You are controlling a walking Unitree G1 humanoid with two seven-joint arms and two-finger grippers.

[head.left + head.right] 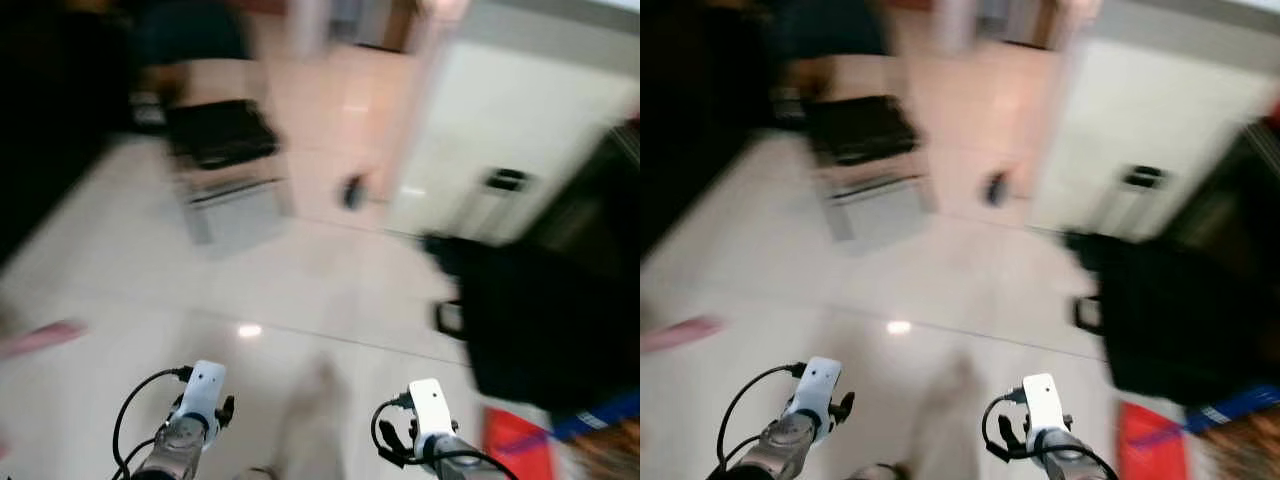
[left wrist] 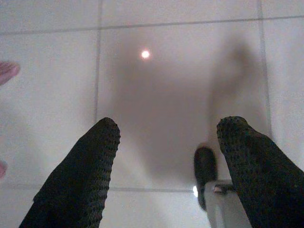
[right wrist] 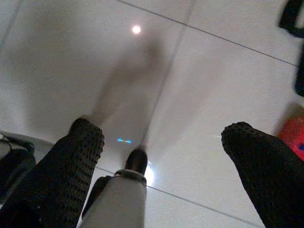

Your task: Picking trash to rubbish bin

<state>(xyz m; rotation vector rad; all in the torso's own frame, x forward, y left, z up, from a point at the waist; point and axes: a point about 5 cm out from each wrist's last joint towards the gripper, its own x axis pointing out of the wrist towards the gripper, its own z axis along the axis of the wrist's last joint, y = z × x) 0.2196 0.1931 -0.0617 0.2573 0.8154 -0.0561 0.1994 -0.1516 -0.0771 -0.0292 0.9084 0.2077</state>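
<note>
Here, the head views are blurred. Both arms are held low over the pale glossy tiled floor (image 1: 300, 290), and nothing is gripped. The left pincer (image 2: 166, 142) is seen with its black textured fingers (image 2: 85, 166) spread apart above bare tile; the right pincer (image 3: 161, 142) is likewise spread wide. A small dark object (image 1: 352, 190), possibly trash though too blurred to be identified, is seen on the floor far ahead, beside a white wall (image 1: 500, 130). A black folding chair with metal legs is placed ahead to the left. A large black bag (image 1: 540, 320) is seen at the right, with a red flat item (image 1: 515, 445) near it.
</note>
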